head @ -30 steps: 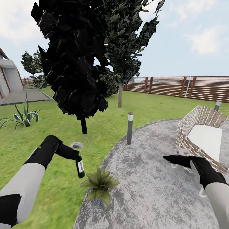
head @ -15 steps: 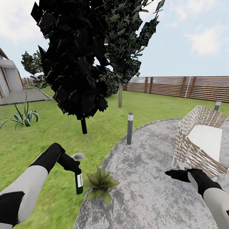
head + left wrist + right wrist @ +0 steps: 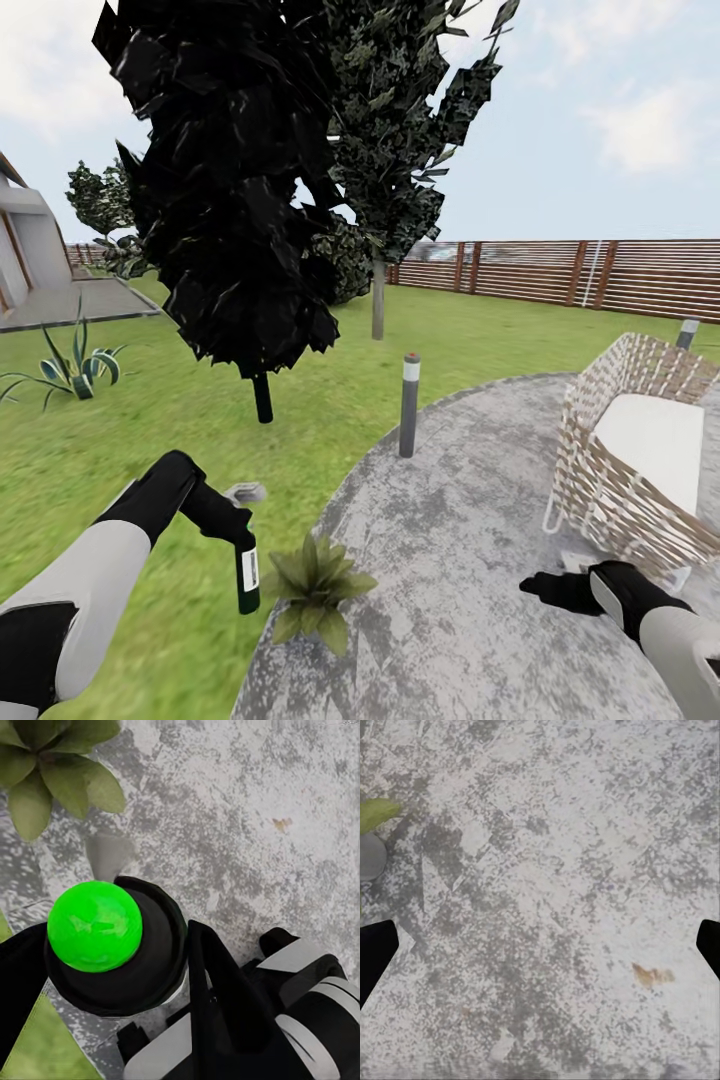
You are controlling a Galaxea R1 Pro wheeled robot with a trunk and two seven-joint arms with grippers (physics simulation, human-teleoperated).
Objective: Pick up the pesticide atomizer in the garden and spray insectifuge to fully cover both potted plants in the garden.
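Note:
My left gripper [image 3: 243, 548] is shut on the pesticide atomizer [image 3: 248, 578], a slim dark bottle with a white label that hangs upright just left of a potted plant [image 3: 314, 590]. That low green rosette sits at the edge of the round grey patio [image 3: 460, 520]. In the left wrist view the atomizer's [image 3: 112, 952] cap looks bright green between my left gripper's [image 3: 112, 979] fingers, with the plant's leaves [image 3: 52, 765] beyond. My right gripper [image 3: 535, 587] hovers low over the patio. In the right wrist view my right gripper [image 3: 540, 949] is open and holds nothing.
A grey bollard lamp [image 3: 409, 405] stands at the patio's edge. A wicker chair [image 3: 640, 450] with a white cushion is at the right. A dark tree [image 3: 240, 200] rises ahead on the lawn, and a spiky plant [image 3: 75, 365] grows far left. A brown slatted fence [image 3: 580, 270] closes the back.
My left arm lowered the atomizer beside the plant, then held still. My right arm sank lower and nearer to me. The view shifted slightly.

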